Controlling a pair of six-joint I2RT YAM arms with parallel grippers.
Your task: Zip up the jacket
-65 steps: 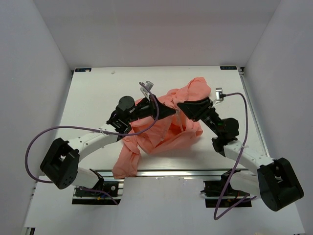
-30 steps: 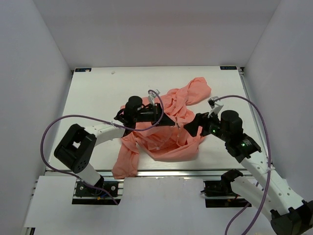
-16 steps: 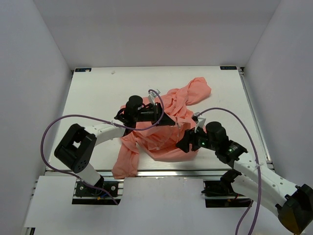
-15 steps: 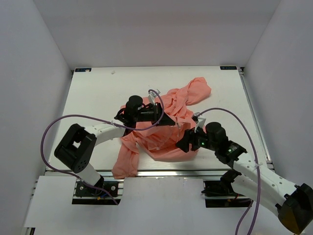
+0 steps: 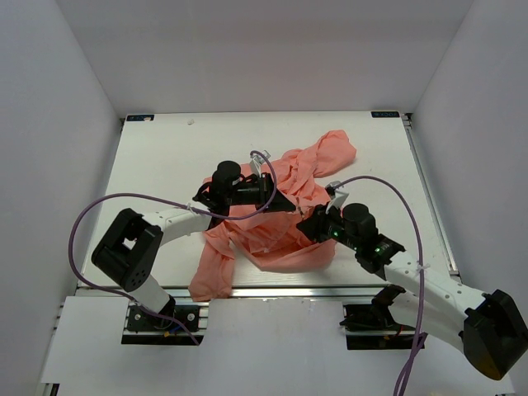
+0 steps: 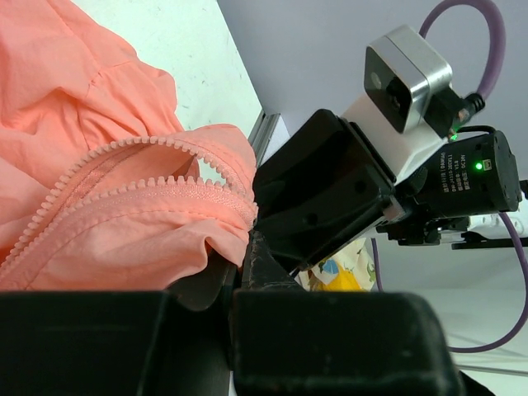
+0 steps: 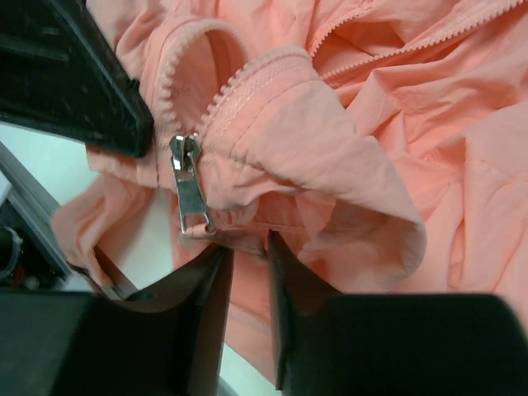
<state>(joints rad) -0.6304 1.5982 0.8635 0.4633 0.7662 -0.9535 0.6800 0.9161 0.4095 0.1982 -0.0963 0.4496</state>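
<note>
The jacket [image 5: 272, 247] is seen crumpled on the middle of the table [image 5: 165, 157], between the two arms. One sleeve is stretched toward the near edge.

The left claw [image 5: 285, 202] is pointed into the cloth from the left side. The right claw [image 5: 307, 224] is pointed in from the right. The two claws are almost touching.

In the right wrist view, the little metal zip slider [image 7: 190, 186] is shown just above and a bit to the left of the right claw's fingers [image 7: 206, 313]. Its tab hangs down toward them. From the slider, the zip teeth [image 7: 247, 87] are laid out in two lines that run up and away. The lines are apart, so the zip is judged to be open nearly all the way.

The tip of the left claw is pressed to the cloth just beside the slider. It is judged to be clamped on the bottom edge of the jacket. The right claw's fingers are held close, with only a thin gap between them. Whether any cloth is pinched there cannot be told.

The left claw is the nearer one to the slider. A small shift of the right claw up and to the left is likely needed for the tab to be caught. Then the slider can be pulled along the teeth, away from the left claw.
</note>
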